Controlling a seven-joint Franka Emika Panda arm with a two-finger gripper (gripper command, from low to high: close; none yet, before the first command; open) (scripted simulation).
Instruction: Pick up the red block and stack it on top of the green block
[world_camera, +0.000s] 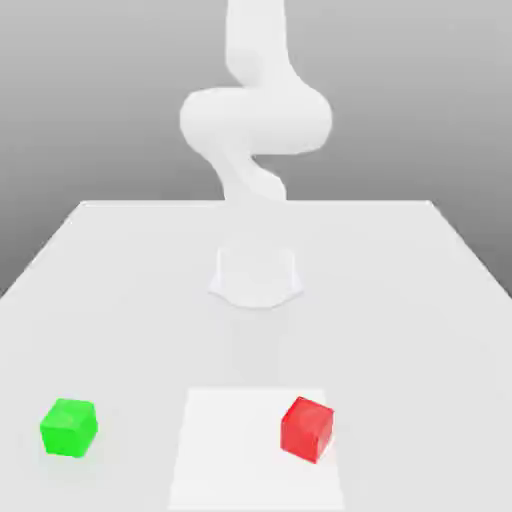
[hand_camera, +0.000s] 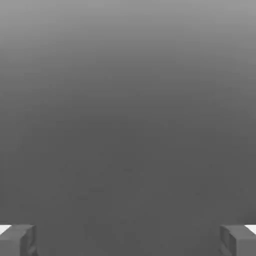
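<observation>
Well, red block (world_camera: 306, 428) and green block (world_camera: 69, 428) sit apart, seemingly unmarked.

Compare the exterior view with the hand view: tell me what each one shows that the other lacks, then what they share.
Exterior view alone: the white table, with the green block toward that view's left and the red block toward its right, apart from each other, and the white arm rising behind them. Hand view alone: the gripper, its two grey fingertips set far apart with nothing between them, in front of plain grey. Shared: the grey background; no object appears in both.
</observation>
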